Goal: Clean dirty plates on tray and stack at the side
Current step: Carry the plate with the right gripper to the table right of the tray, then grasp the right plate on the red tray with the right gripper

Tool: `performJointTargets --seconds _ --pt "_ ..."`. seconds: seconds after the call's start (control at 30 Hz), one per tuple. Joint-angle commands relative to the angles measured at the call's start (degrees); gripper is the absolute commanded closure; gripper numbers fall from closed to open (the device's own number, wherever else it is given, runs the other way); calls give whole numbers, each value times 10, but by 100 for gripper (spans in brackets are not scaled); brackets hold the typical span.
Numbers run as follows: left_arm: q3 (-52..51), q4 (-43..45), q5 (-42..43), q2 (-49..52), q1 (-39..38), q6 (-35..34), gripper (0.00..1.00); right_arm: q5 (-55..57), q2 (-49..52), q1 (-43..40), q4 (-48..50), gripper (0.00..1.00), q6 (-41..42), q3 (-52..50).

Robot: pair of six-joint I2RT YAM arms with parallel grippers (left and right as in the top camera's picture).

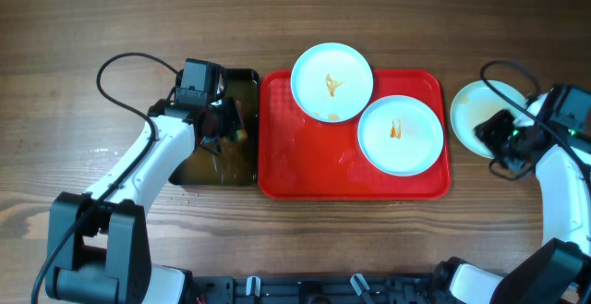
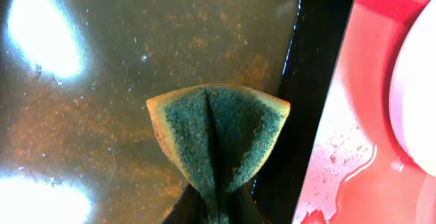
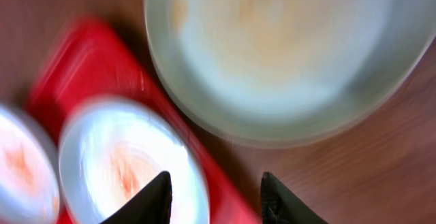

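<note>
Evidently the left gripper [image 1: 222,124] is pinching the green sponge [image 2: 218,139], folded double between its jaws. It is over the black tub [image 2: 320,81], which stands toward the left edge of the desk. The tub holds murky brownish water [image 2: 136,60] with specks in it, and the sponge hangs at the surface, close to the tub's right wall.

The step in hand looks to be loading the sponge. To do it well, the arm should soak it through and let the excess drip back into the tub. It should then lift clear of the wall before crossing to the red tray [image 1: 305,165].

That tray lies just beside the tub at mid-desk, its floor wet. It carries two plates, each with an orange smear. The far plate [image 1: 331,82] overhangs the tray's rim toward the far edge, and the second plate [image 1: 400,135] sits just beside it, by the right rim.

A third plate [image 1: 471,105] rests on bare wood near the right edge, with a faint orange wash across it, though that view is blurred. The right gripper [image 3: 215,178] hovers at its near side, jaws spread and empty.
</note>
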Motion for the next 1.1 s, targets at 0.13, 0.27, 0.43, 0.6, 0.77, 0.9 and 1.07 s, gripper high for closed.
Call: performJointTargets --seconds 0.13,0.27,0.43,0.6,0.77,0.9,1.07 --pt "1 2 -5 4 2 12 96 -45 2 68 -34 54 -52 -75" --pt "1 2 -5 4 2 12 96 -2 3 113 3 53 -8 -105" --pt "1 1 -5 4 2 11 96 56 4 181 64 54 63 -120" --pt "1 -2 -5 4 2 12 96 87 9 226 61 59 95 -121" --pt "1 -5 -5 4 2 12 96 96 46 233 77 61 122 -136" --pt "1 -5 -5 4 2 12 96 95 64 233 91 89 122 -145" --pt "1 -5 -5 4 2 11 96 33 62 233 90 96 60 -145"
